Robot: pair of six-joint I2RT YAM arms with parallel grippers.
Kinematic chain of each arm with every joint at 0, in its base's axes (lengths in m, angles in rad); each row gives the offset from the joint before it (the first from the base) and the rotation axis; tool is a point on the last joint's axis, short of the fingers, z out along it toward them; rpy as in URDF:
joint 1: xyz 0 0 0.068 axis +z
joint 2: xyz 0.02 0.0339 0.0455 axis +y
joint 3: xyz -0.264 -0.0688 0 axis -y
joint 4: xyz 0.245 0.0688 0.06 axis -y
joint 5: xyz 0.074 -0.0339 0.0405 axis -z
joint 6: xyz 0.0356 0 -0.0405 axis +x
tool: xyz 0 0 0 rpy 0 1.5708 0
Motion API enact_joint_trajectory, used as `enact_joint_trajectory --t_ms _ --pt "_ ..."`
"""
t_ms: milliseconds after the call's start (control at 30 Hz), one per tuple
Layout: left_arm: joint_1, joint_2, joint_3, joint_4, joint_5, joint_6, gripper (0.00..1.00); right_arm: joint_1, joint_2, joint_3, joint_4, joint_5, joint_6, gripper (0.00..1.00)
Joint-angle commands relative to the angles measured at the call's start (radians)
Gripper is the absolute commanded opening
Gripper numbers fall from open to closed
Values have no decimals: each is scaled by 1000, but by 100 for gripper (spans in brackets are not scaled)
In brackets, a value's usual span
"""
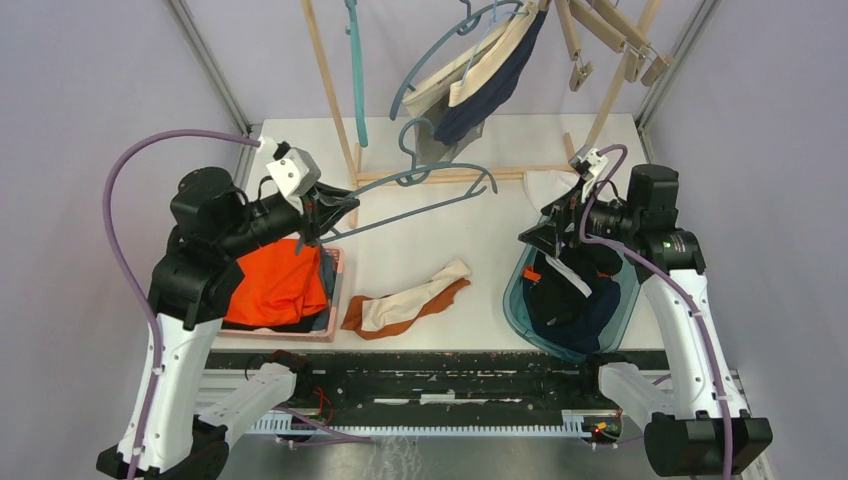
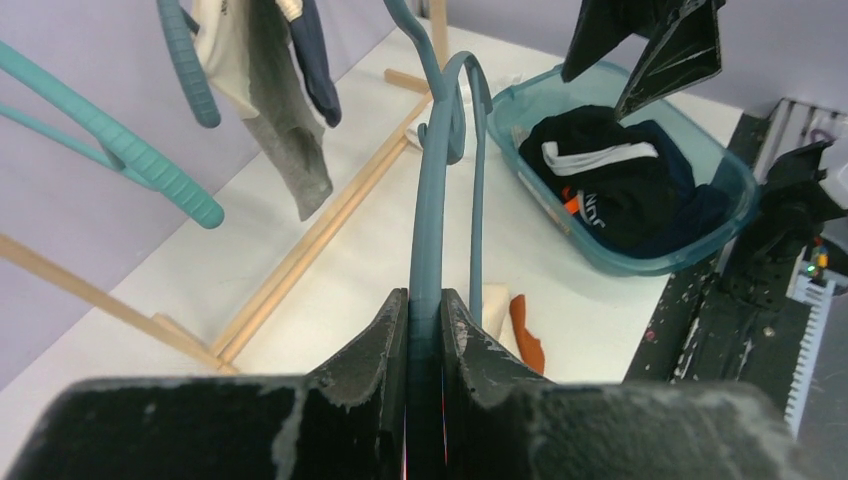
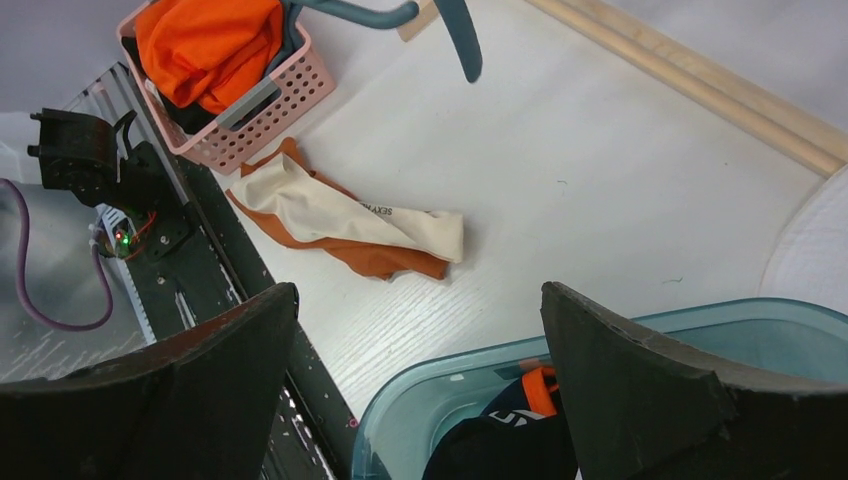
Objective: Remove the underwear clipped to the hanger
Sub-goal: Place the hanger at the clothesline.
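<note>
My left gripper (image 1: 318,222) is shut on the end of a blue-grey hanger (image 1: 430,190), which juts out over the table with no cloth on it; the bar sits pinched between the jaws (image 2: 425,310). Cream, navy and grey underwear (image 1: 490,70) hang from other hangers on the rack behind. One orange and cream pair (image 1: 410,298) lies flat on the table. My right gripper (image 3: 418,300) stands wide open and holds nothing, above the far-left corner of a teal bin (image 3: 440,390) that contains dark underwear (image 2: 610,185).
A pink basket (image 1: 335,290) with a bright orange cloth (image 1: 275,280) sits under my left arm. The wooden rack (image 1: 330,90) stands across the back, with wooden clothespins (image 1: 600,30) and a teal hanger (image 2: 120,150) hanging from it.
</note>
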Motion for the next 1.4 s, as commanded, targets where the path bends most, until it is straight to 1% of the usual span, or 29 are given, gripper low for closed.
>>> enact_joint_trajectory --t_ms 0,233,367,467,700,1133,1233,1367 --pt "-3 -10 99 -131 -77 129 3 12 18 72 -49 -24 -58 100" --pt "-3 -11 206 -272 -198 174 3 20 23 53 -52 -12 -61 100" --pt "-3 -8 264 -343 -369 189 3 20 12 27 -39 5 -62 100" --pt "-3 1 277 -351 -476 183 3 20 13 20 -36 12 -64 100" --pt "-3 24 293 -301 -526 117 3 20 13 7 -35 27 -70 100" --pt "-3 136 383 -221 -669 100 3 20 13 1 -40 31 -82 100" --pt "-2 147 388 -199 -667 93 3 20 10 -3 -42 37 -88 100" --pt "-3 183 429 -197 -614 77 3 20 11 -5 -42 37 -90 100"
